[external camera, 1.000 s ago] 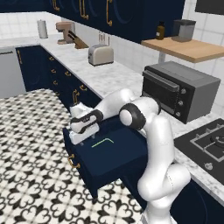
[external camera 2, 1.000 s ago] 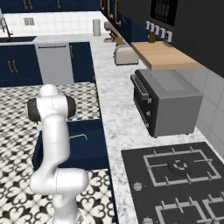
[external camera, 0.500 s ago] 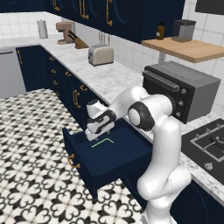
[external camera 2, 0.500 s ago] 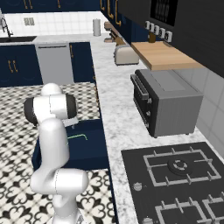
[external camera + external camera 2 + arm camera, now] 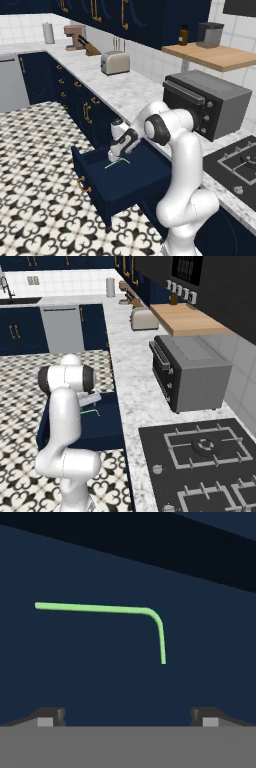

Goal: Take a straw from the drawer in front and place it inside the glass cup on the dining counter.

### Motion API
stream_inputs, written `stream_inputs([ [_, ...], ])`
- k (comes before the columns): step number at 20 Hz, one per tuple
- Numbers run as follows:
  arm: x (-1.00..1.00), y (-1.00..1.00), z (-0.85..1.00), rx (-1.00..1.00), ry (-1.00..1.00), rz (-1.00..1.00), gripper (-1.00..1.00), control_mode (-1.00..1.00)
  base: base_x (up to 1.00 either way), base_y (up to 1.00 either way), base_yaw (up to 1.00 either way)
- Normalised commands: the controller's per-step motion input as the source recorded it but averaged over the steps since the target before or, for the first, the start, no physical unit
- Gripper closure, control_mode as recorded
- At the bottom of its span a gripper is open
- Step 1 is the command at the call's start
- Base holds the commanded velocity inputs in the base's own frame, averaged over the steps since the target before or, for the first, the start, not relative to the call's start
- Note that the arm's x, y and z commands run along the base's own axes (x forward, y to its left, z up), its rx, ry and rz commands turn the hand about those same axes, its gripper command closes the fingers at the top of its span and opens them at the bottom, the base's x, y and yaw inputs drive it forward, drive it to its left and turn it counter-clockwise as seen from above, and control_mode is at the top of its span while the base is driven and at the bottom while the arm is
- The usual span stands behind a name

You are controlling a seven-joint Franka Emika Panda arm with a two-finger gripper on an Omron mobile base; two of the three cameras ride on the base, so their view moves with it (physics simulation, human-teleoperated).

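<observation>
while the drawer [image 5: 125, 177] stands pulled out, the gripper [image 5: 116, 154] hangs just above the bent green straw [image 5: 120, 614] on its floor, jaws spread wide, holding nothing.

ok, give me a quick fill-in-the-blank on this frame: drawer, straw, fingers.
1. The drawer under the worktop stands pulled ____.
2. The green straw lies on the drawer floor and has a ____ near one end.
3. The gripper is above the straw with its fingers spread ____.
4. On the worktop, the toaster stands ____ from the robot than the oven.

Missing words: open; bend; apart; farther
</observation>
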Motion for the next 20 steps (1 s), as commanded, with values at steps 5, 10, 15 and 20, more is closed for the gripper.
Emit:
stream_inputs([
  [5, 0.35, -0.24, -0.35, 0.1, 0.0, 0.11, -1.0, -1.0, 0.0, 0.0, 0.0],
  [10, 0.29, -0.06, -0.23, 0.05, 0.0, 0.04, -1.0, -1.0, 0.0, 0.0, 0.0],
  [15, 0.12, 0.0, -0.27, 0.0, 0.0, 0.0, -1.0, -1.0, 0.0, 0.0, 0.0],
  [20, 0.12, 0.0, -0.28, 0.0, 0.0, 0.0, -1.0, -1.0, 0.0, 0.0, 0.0],
])
